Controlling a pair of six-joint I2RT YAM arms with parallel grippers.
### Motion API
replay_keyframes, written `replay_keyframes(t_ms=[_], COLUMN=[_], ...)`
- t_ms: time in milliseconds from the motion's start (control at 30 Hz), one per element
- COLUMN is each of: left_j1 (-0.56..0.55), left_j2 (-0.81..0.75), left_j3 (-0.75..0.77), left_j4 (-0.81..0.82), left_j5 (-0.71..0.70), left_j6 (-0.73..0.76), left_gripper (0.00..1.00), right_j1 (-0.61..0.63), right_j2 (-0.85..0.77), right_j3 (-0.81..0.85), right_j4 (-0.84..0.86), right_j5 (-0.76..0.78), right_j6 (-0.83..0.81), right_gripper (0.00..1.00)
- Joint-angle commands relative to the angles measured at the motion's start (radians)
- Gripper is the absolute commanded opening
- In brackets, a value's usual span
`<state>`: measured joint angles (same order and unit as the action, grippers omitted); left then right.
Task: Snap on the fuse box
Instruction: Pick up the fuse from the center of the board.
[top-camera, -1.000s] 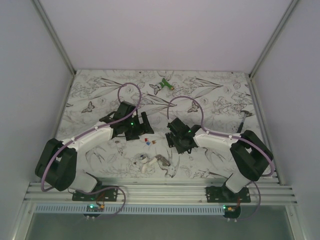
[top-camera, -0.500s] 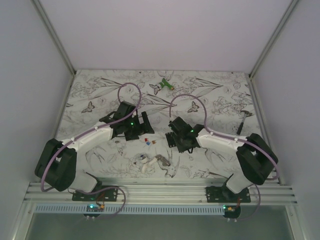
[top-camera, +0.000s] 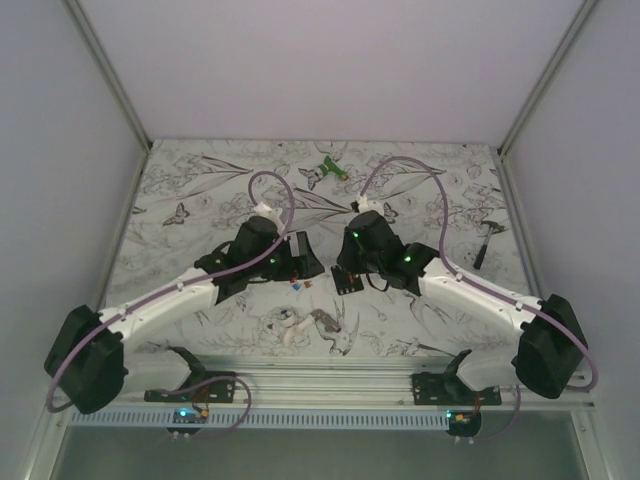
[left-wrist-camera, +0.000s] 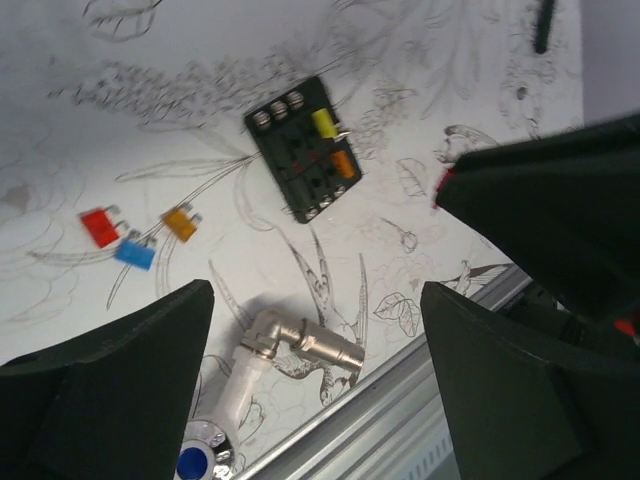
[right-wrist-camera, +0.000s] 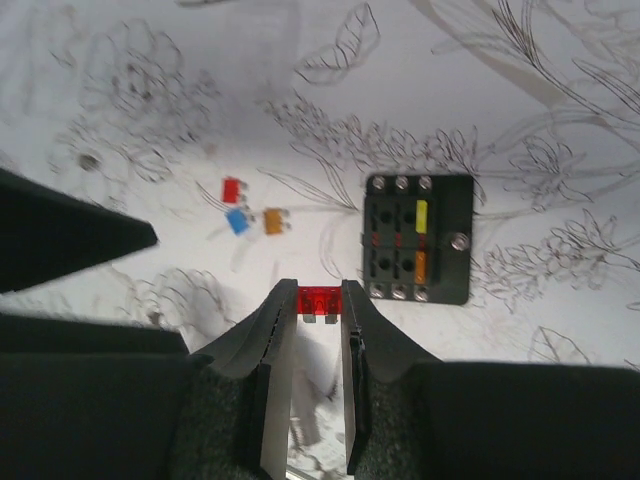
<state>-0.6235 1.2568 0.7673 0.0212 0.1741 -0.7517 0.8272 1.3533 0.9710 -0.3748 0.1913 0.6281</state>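
Observation:
The fuse box (right-wrist-camera: 418, 238) is a black square block lying flat on the patterned table, with a yellow and an orange fuse in its slots; it also shows in the left wrist view (left-wrist-camera: 303, 148) and from above (top-camera: 347, 283). Just left of and above it hangs my right gripper (right-wrist-camera: 320, 300), shut on a small red fuse (right-wrist-camera: 319, 300) with the blades pointing back between the fingers. Left of the box, my left gripper (left-wrist-camera: 315, 300) is open wide and empty, raised off the table (top-camera: 299, 258).
Red (right-wrist-camera: 232, 189), blue (right-wrist-camera: 238, 221) and orange (right-wrist-camera: 273, 221) loose fuses lie left of the box. A metal elbow fitting (left-wrist-camera: 305, 345) with white parts lies near the front rail. A green object (top-camera: 325, 170) is at the back, a black tool (top-camera: 485, 245) at right.
Both arms have stretched up and farther out over the table. The right gripper has risen off the fuse box, which now shows below it.

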Motion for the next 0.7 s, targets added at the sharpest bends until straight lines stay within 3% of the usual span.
replay_keyframes(t_ms=[0, 400, 667], left_j1=[-0.063, -0.152, -0.162], left_j2=[-0.081, -0.085, -0.037], left_j3=[-0.042, -0.065, -0.041], left_j4=[0.131, 0.298, 0.332], left_j5=[-0.112, -0.169, -0.184], left_j6=[0.095, 0.197, 0.193], left_gripper=[0.84, 0.42, 0.36], right_j1=[0.009, 0.008, 0.009], right_j2=[-0.029, -0.076, -0.075], right_j3=[0.009, -0.044, -0.063], right_j4=[0.132, 0.254, 0.29], right_j5=[0.026, -0.015, -0.051], right_j6=[0.121, 0.204, 0.222], right_gripper=[0.18, 0.18, 0.18])
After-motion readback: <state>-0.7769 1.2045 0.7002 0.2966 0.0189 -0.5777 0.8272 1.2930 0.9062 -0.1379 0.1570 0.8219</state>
